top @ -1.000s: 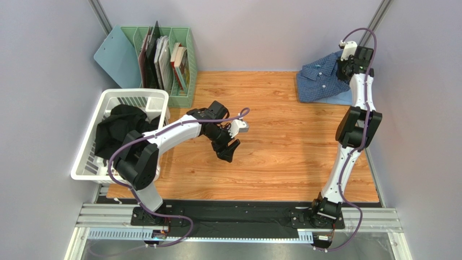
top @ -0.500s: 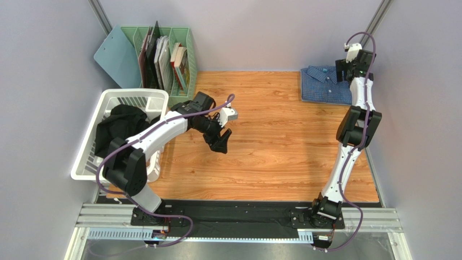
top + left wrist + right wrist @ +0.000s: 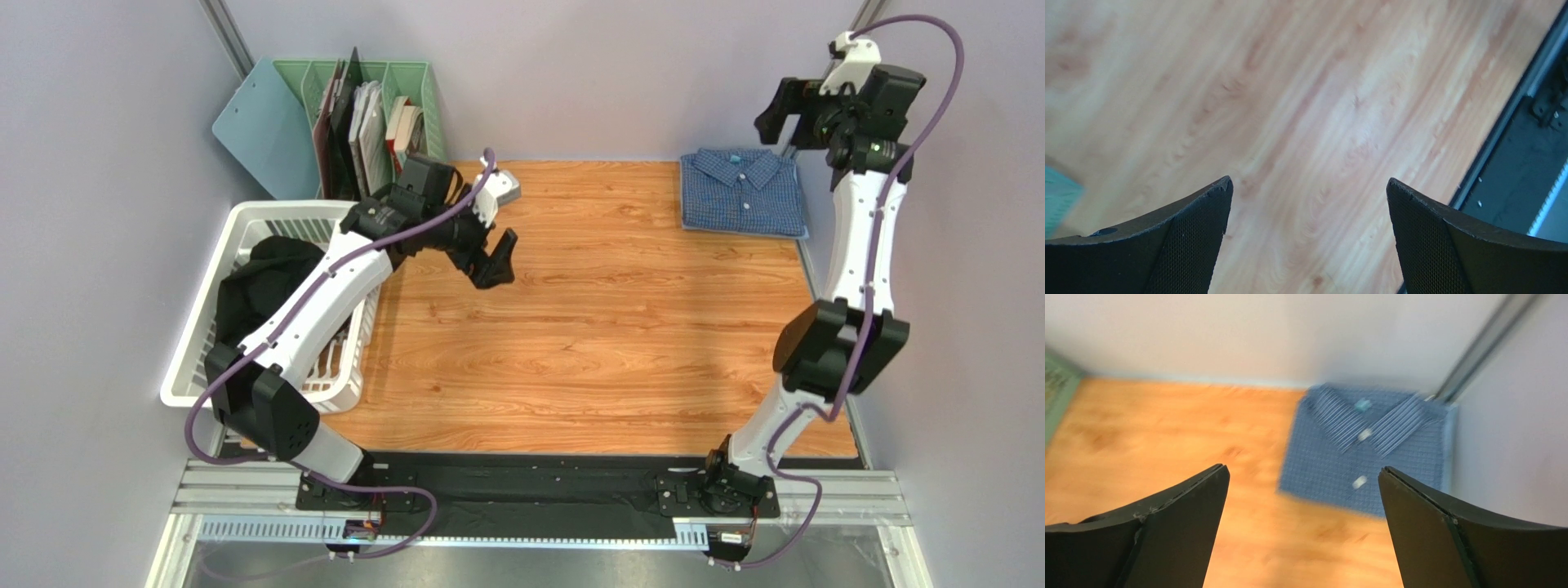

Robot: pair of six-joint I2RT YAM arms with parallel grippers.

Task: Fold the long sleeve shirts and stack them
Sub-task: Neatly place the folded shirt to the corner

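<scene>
- My right gripper (image 3: 1301,470) hangs above the far-right corner of the table (image 3: 589,355), jaws spread wide and holding nothing; a second ago it was down at the cloth there, and it has since lifted clear
- The checked shirt (image 3: 742,192) lies folded in that far-right corner, collar toward the far edge, buttons up; a second ago it was rumpled and raised at one side, and now it sits flat and square
- A thin pale strip along its right side, seen from the right wrist, looks to me like the pale sky-blue shirt (image 3: 1448,447) underneath, so I judge the two are stacked
- My left gripper (image 3: 1309,180) is open and empty over bare wood; the arm has swung from mid-table back toward the far-left, and now hovers near the laundry basket (image 3: 196,355) at the left edge
- A dark garment (image 3: 264,288) is heaped in that basket, beside the file rack (image 3: 411,86) in the far-left corner; I cannot tell whether it is another shirt
- My reading: the release is done, this fold is finished, and both arms are free for whatever comes next
</scene>
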